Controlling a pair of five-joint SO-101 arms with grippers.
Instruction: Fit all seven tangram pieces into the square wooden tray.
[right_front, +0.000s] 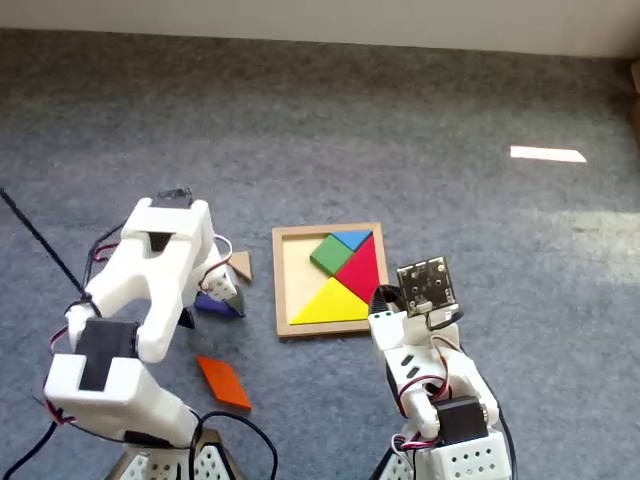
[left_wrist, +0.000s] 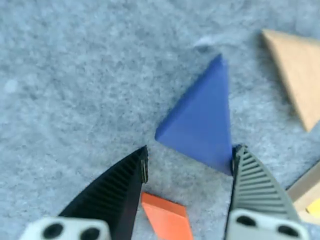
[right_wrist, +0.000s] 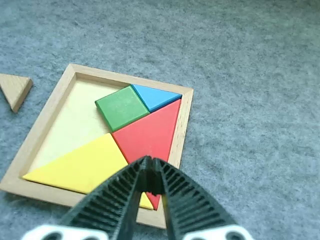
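The square wooden tray (right_front: 281, 285) lies on grey carpet and holds a yellow triangle (right_front: 325, 303), a red triangle (right_front: 362, 268), a green square (right_front: 329, 255) and a light blue triangle (right_front: 352, 239). My left gripper (left_wrist: 189, 167) is open just above the dark blue triangle (left_wrist: 201, 120), one corner of which lies between the fingertips. A plain wooden triangle (left_wrist: 296, 70) lies beside it, and an orange parallelogram (right_front: 223, 382) lies nearer the arm bases. My right gripper (right_wrist: 150, 169) is shut and empty over the tray's (right_wrist: 52, 101) right edge, by its near right corner.
The carpet runs open to the far side and right of the tray. A bright patch of light (right_front: 546, 154) lies on the carpet at the far right. Cables hang around the left arm's base.
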